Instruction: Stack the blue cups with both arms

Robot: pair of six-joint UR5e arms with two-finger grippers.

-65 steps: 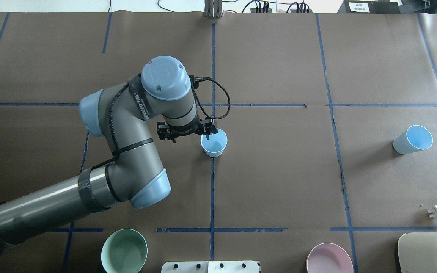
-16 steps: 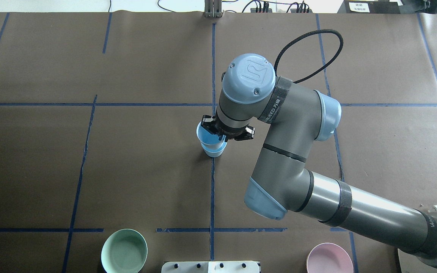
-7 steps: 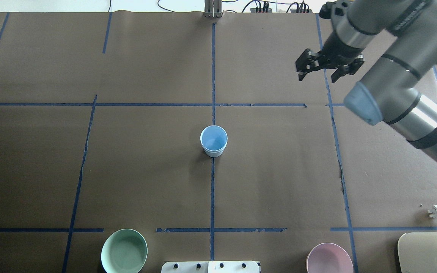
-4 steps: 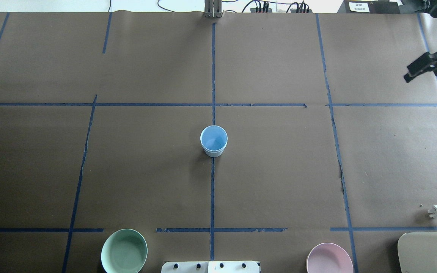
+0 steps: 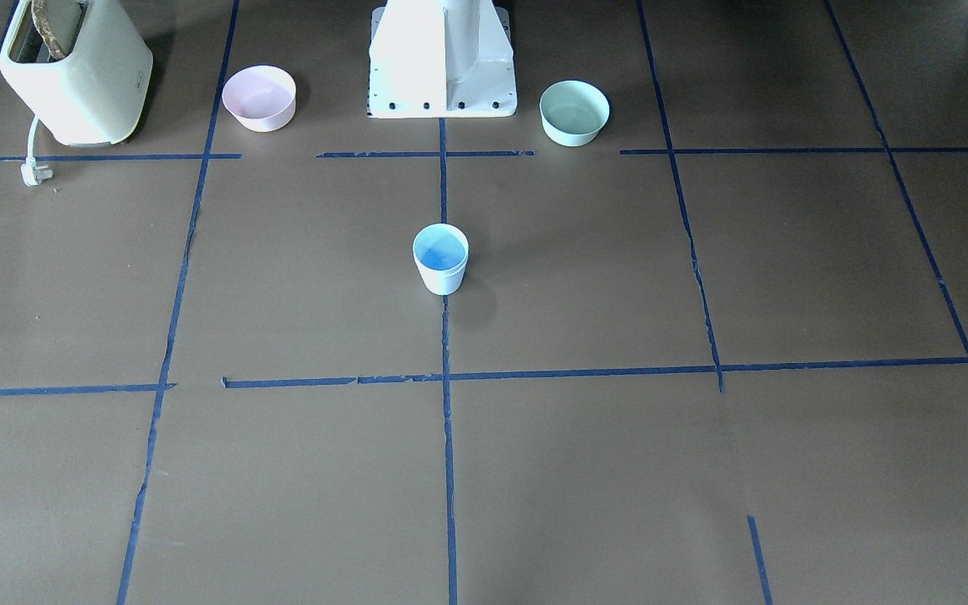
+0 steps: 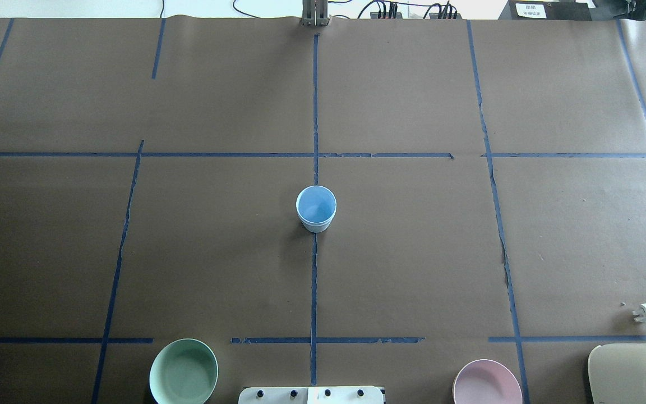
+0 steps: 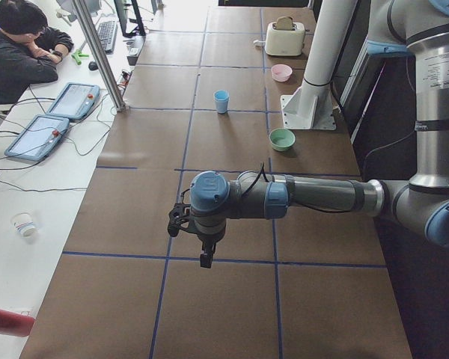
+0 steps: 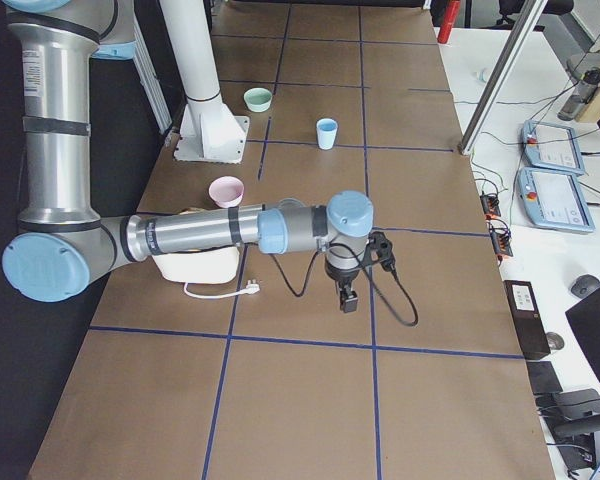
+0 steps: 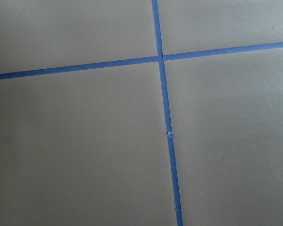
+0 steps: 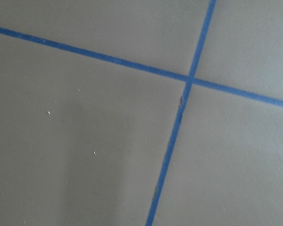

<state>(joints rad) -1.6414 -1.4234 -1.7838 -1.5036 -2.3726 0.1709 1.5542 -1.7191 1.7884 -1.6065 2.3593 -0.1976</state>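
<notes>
We see the right arm (image 8: 210,232) now clear of the nested blue cups (image 6: 315,209), stacking likely done; the left pincer (image 7: 203,256) and right pincer (image 8: 348,298) are both spread.

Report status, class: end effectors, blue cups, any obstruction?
Left end effector, right end effector hang far aside, both open. Blue cups nested upright at centre. Green bowl, pink bowl, toaster well aside.

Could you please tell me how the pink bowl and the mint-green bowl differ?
Colour: the pink bowl is pale pink, the mint-green bowl pale green.
Side: the pink bowl stands to the robot's right of the white pedestal base, the mint-green bowl to its left.
Neighbour: the toaster is beside the pink bowl, far from the mint-green bowl.
Both stand upright, open side up, and look empty.
</notes>
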